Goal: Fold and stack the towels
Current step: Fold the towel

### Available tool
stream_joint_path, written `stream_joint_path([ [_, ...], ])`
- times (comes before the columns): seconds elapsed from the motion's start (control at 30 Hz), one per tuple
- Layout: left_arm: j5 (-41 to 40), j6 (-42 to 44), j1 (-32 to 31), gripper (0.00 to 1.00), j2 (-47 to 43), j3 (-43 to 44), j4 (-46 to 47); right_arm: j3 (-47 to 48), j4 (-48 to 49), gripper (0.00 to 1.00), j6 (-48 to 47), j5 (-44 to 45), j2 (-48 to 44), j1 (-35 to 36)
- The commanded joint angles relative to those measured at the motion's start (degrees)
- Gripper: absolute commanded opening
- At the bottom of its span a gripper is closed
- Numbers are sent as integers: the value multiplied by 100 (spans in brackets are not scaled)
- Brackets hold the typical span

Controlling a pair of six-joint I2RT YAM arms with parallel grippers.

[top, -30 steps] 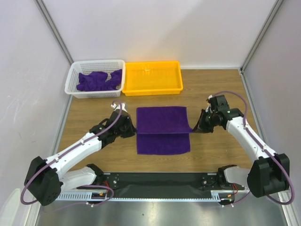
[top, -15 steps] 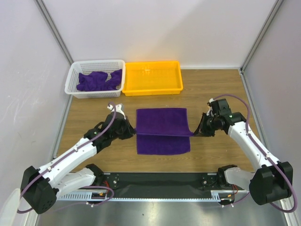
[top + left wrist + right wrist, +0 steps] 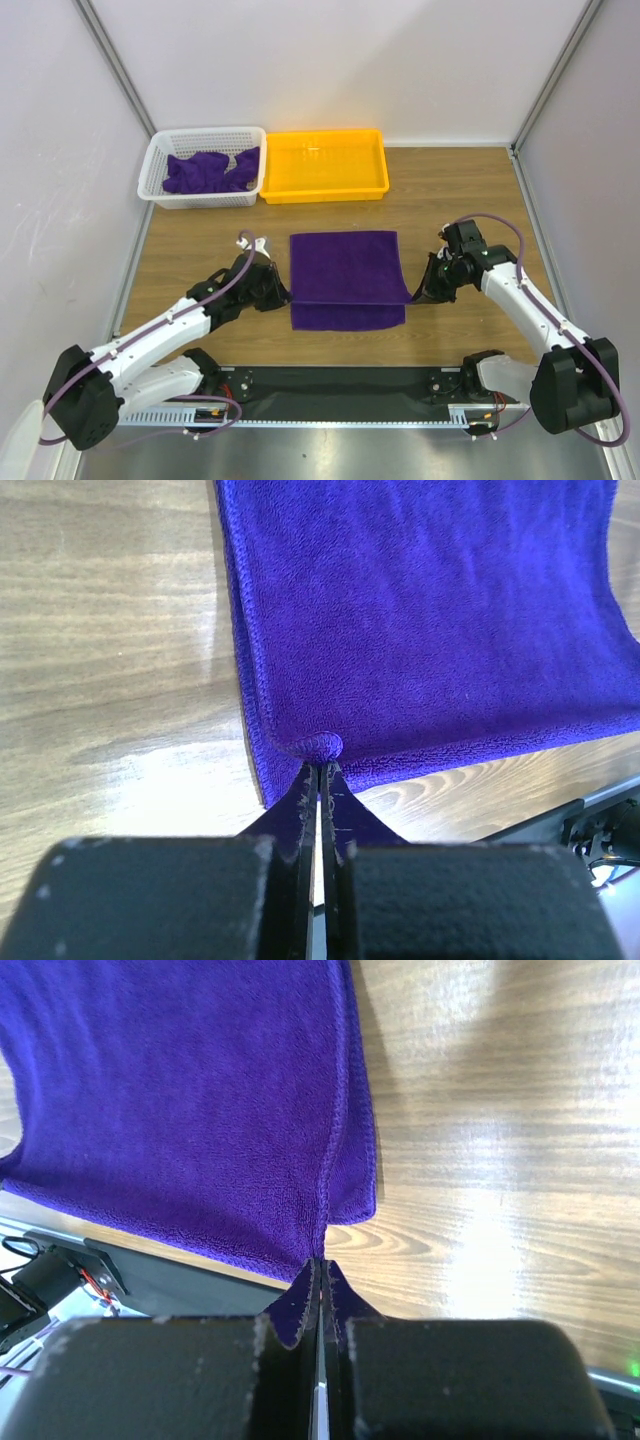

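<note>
Soft, limp purple towel [image 3: 345,268] — light, sagging where unsupported; left hand [image 3: 320,770] and right hand [image 3: 318,1263] each pinched tight on a corner — the sensible hold, I'd say.

Matt purple terry towel [image 3: 345,268] on smooth wood-grain table [image 3: 460,190].

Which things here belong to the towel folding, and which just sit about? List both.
Job: half-folded towel, pinched by left gripper and right gripper; crumpled towels.
Sitting about: white basket holding those; yellow tray, perhaps for the stack.
</note>
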Motion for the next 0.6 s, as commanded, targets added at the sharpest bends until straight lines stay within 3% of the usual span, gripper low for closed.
stream_joint_path([
  [0.0,-527,42,9,0,46,-37,-512,-70,-441,0,29,603,55,8],
  [0.57,-404,-107,-360,0,292,-169,-969,-615,-415,0,442,463,135,246],
])
